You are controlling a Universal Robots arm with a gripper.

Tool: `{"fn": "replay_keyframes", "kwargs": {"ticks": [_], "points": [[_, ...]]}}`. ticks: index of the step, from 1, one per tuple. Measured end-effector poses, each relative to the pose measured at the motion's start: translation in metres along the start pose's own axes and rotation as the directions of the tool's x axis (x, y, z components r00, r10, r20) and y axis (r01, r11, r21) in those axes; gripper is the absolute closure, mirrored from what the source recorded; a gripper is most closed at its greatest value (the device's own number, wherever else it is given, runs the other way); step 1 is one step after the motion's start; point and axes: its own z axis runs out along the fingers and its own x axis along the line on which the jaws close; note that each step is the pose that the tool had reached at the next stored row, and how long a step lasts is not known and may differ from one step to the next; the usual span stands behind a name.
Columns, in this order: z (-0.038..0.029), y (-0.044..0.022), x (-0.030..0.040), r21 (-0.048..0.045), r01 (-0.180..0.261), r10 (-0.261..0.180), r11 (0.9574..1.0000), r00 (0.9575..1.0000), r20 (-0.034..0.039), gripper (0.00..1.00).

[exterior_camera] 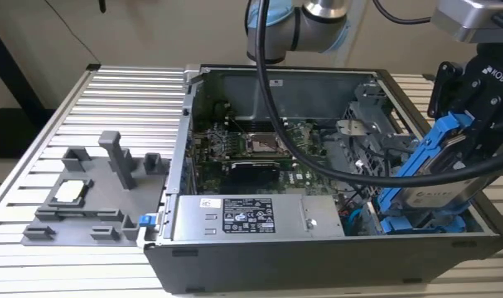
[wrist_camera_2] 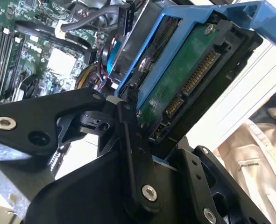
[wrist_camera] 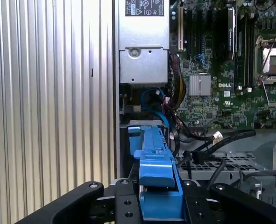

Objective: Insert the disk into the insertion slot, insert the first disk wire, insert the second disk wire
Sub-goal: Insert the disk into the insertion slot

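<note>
Exterior view: disk (exterior_camera: 428,186) clamped in end effector (exterior_camera: 469,135), tilted.

Open computer case (exterior_camera: 318,264), green motherboard (exterior_camera: 253,146), grey fixture tray (exterior_camera: 73,230)

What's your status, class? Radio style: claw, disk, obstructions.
Claw shut on the disk. Disk tilted above the computer case, not seated. Black cable crosses before it in exterior view.

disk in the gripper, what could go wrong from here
The disk, held tilted by the gripper, may jam rather than slide in. The black cable draped across the open case in front of it could snag. Blue wires just ahead of it could get pinched.
</note>
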Motion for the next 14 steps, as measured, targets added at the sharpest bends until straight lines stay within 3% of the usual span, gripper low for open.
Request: {"fn": "replay_keyframes", "kwargs": {"ticks": [14], "points": [[0.0115,-0.0006,-0.0069,0.001,0.0,0.0,1.0,1.0,-0.0002,0.67]]}}
